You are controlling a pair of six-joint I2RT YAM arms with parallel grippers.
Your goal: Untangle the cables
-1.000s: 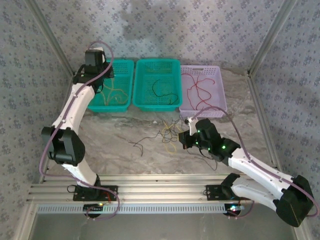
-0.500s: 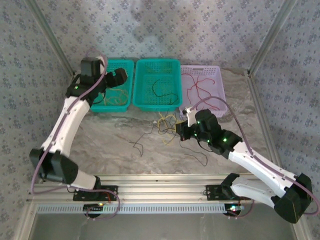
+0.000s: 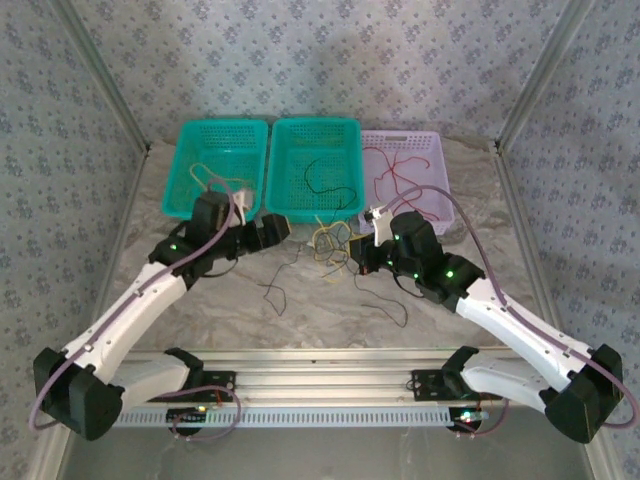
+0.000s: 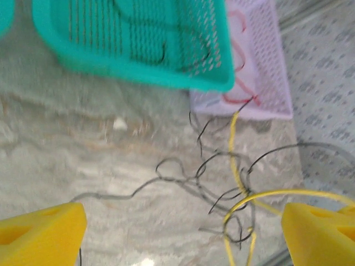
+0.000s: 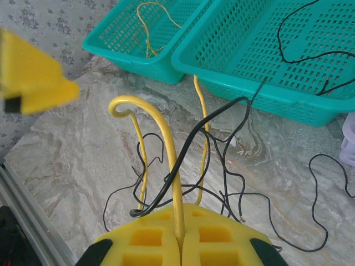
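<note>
A tangle of yellow and black cables (image 3: 335, 245) lies on the marble table in front of the middle basket. My right gripper (image 3: 365, 258) is just right of it, and in the right wrist view this gripper (image 5: 178, 241) is shut on a yellow cable (image 5: 166, 149) that arches up out of the tangle, with a black cable (image 5: 213, 119) draped across it. My left gripper (image 3: 275, 232) hovers just left of the tangle. Its jaws stand wide open (image 4: 183, 238) with nothing between them, and the knot (image 4: 239, 197) of yellow and black wires lies below, nearer the right finger (image 4: 321, 233).
Three baskets stand at the back. The left teal basket (image 3: 190, 135) holds yellow wires, the middle teal basket (image 3: 290, 130) a black wire, and the mauve basket (image 3: 435, 145) red wires. Loose black strands (image 3: 275, 285) trail toward the aluminium rail (image 3: 320, 365) at the near edge.
My left arm has swung down from the left teal basket to hang well above the table beside the tangle, and its jaws have opened. My right gripper has risen with the yellow cable.
</note>
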